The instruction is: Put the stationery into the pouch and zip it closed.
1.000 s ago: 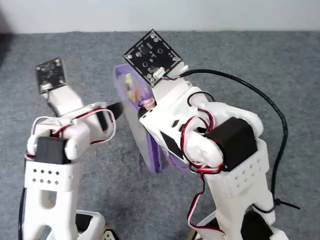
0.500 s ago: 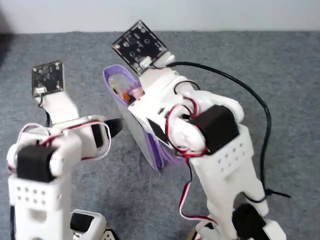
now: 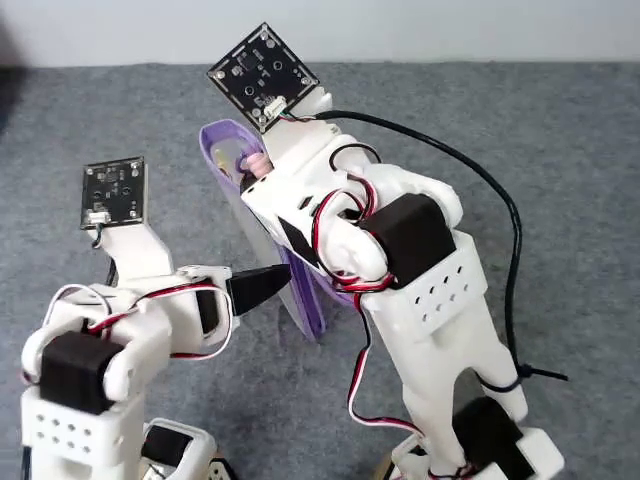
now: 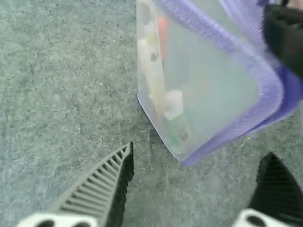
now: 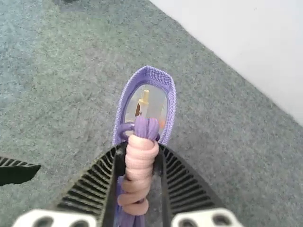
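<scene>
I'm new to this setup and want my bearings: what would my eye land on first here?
The clear, purple-edged pouch is most striking: it is upright on edge between the two arms over the grey carpet, with stationery showing through its wall. The right gripper is shut on the pink pull cord at its top, and the left gripper is open beside its lower corner.
</scene>
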